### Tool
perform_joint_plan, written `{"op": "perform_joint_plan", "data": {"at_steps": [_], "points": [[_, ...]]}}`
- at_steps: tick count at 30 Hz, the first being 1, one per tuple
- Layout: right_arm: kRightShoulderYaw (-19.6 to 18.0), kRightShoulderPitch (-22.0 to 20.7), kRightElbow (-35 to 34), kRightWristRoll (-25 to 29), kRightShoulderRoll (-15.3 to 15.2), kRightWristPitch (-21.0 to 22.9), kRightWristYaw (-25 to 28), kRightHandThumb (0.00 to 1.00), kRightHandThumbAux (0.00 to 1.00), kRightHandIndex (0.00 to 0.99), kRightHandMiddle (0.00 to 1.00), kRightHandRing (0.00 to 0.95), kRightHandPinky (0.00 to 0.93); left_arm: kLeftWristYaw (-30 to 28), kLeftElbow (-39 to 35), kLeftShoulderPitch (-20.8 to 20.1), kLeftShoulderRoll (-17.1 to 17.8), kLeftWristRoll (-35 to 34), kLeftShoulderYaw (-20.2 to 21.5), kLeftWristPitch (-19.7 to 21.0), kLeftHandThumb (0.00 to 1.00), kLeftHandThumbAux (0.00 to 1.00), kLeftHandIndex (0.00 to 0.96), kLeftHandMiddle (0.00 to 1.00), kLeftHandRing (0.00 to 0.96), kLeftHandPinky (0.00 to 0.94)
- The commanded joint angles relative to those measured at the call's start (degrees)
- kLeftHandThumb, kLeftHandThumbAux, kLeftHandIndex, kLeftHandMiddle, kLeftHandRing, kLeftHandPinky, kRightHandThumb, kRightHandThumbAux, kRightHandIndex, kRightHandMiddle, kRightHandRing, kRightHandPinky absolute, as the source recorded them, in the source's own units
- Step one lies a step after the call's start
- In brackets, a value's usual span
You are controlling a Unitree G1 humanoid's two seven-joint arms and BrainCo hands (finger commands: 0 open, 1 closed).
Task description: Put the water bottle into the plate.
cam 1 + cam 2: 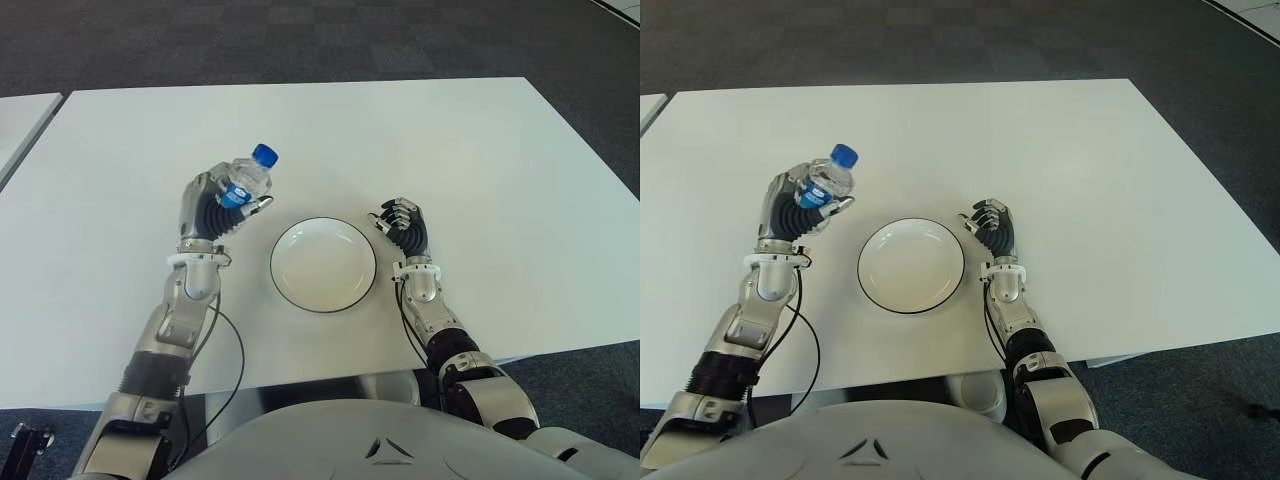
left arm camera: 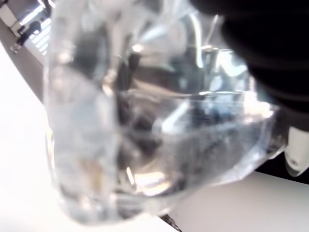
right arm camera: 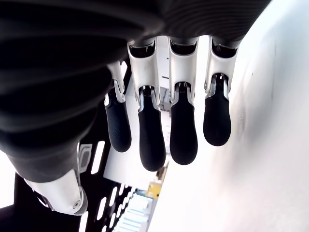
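Left hand (image 1: 215, 208) has the water bottle (image 1: 245, 180), fingers wrapped round its body with the blue cap (image 1: 264, 154) tipping away toward one o'clock, so it sits tilted rather than upright. It looks lifted clear of the bench (image 1: 480, 150), though I can't be sure of a gap underneath. In the left wrist view the clear wall (image 2: 145, 130) fills nearly everything, creased and faceted, and that says thin, soft plastic. My read: light, a little slick, and ready to dent or squirm under a hard squeeze. Not fragile, then, but it can slip, and any water inside would shift as it tilts; how full it is I can't tell. A mid-body hold near the label seems the sound spot, firmer than the shoulder, and that is about where the fingers sit now.

Writing? A blue label band (image 1: 234, 194) rings the middle, half hidden by the fingers, and nothing on it can be read. No brand to call.

Moving outward: the plate (image 1: 323, 264), white with a dark rim and nothing in it, lies at four o'clock from the bottle, just beside the left hand. Beyond it at three o'clock shows the right hand (image 1: 400, 222), idle, fingers loosely curled and holding nothing.
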Motion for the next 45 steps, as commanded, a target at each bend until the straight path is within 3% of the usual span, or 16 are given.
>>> {"op": "perform_joint_plan", "data": {"at_steps": [1, 14, 20, 26, 31, 45], "points": [[-0.2, 0.3, 1.1, 0.2, -0.2, 1.4, 0.5, 0.706, 0.728, 0.431, 0.593, 0.605, 0.611, -1.7, -2.9, -0.2, -0.1, 3.1, -2.3, -2.0, 0.852, 0.671, 0.395, 0.526, 0.884, 0.819], [-0.3, 0.2, 0.8, 0.4, -0.1, 1.5, 0.5, 0.706, 0.729, 0.430, 0.592, 0.606, 0.618, -4.5, -4.2, 0.2, -0.2, 10.0, -8.3, -5.0, 0.853, 0.669, 0.399, 0.533, 0.882, 0.837], [-0.1, 0.3, 0.8, 0.2, -0.2, 0.9, 0.4, 0.707, 0.729, 0.431, 0.591, 0.608, 0.619, -8.7, -3.6, -0.5, -0.5, 12.7, -11.6, -3.5, 0.852, 0.669, 0.399, 0.535, 0.879, 0.837], [0.1, 0.4, 0.7, -0.1, -0.4, 1.2, 0.4, 0.707, 0.729, 0.431, 0.594, 0.611, 0.621, -9.5, 1.5, -2.4, -2.3, 15.0, -15.3, -3.0, 0.851, 0.669, 0.398, 0.537, 0.875, 0.842], [0.1, 0.2, 0.9, -0.2, -0.6, 1.9, 0.6, 0.706, 0.729, 0.431, 0.596, 0.612, 0.618, -7.6, 12.1, -6.1, -2.7, 17.7, -19.1, -5.3, 0.851, 0.669, 0.398, 0.537, 0.870, 0.841], [-0.2, 0.3, 1.3, 0.2, -0.4, 0.6, 0.4, 0.707, 0.728, 0.431, 0.601, 0.616, 0.618, -4.0, 21.9, -10.2, -2.4, 22.2, -23.6, -6.5, 0.851, 0.670, 0.396, 0.535, 0.864, 0.838]]}}
